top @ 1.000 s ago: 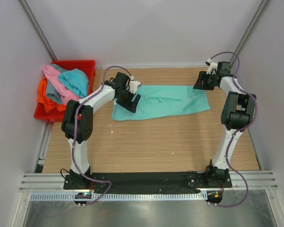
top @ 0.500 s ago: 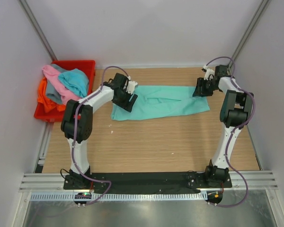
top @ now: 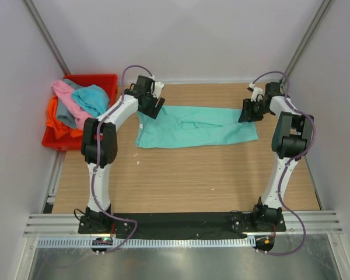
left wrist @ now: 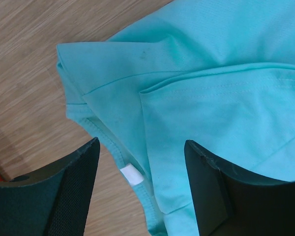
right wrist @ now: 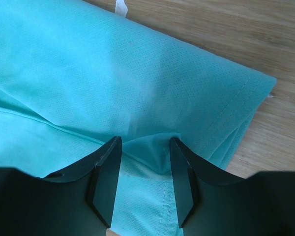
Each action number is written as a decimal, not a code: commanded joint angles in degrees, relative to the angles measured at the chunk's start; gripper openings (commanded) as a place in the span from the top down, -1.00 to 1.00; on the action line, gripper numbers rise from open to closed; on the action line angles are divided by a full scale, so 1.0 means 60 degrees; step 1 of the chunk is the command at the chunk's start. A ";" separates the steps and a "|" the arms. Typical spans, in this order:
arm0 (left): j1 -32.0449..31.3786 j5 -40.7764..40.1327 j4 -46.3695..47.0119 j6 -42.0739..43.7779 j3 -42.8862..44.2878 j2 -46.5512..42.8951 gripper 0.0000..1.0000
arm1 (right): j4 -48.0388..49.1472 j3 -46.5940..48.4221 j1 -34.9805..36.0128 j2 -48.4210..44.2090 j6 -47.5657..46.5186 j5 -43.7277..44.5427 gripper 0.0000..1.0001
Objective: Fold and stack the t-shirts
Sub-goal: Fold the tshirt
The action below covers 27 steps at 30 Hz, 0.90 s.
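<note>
Top external view: the mint green t-shirt (top: 195, 125) lies stretched left to right along the far side of the table (top: 181, 175), with an arm at each end.
The left gripper (top: 153, 107) hangs over the shirt's far left corner, jaws wide, holding nothing. The right gripper (top: 248, 112) straddles a pucker of cloth at the right end, jaws narrow, grip uncertain. Bare wood lies nearer, and the red bin (top: 99, 77) sits well to the left.

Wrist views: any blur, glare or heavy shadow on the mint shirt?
Left wrist: mint green t-shirt is sharp with readable stitching, while the fingers are dark and show little detail. Right wrist: weave is crisp, with one paler washed patch mid-cloth but no hard glare. Top external: even, soft light, no hard shadows.
</note>
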 commanded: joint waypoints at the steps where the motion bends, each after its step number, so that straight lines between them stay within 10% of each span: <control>1: 0.0171 -0.0089 -0.0148 0.0047 0.0561 0.0496 -0.40 | -0.0330 -0.0184 0.0040 -0.0528 -0.0191 0.0211 0.00; 16: 0.0831 0.1859 -0.1174 -0.0583 0.1485 0.1363 0.22 | -0.0315 -0.0331 0.0040 -0.0558 -0.0265 0.0284 0.02; 27: 0.0816 0.2519 -0.1131 -0.0817 0.1016 0.0748 0.20 | -0.0169 -0.0492 0.0040 -0.0572 -0.0221 0.0270 0.01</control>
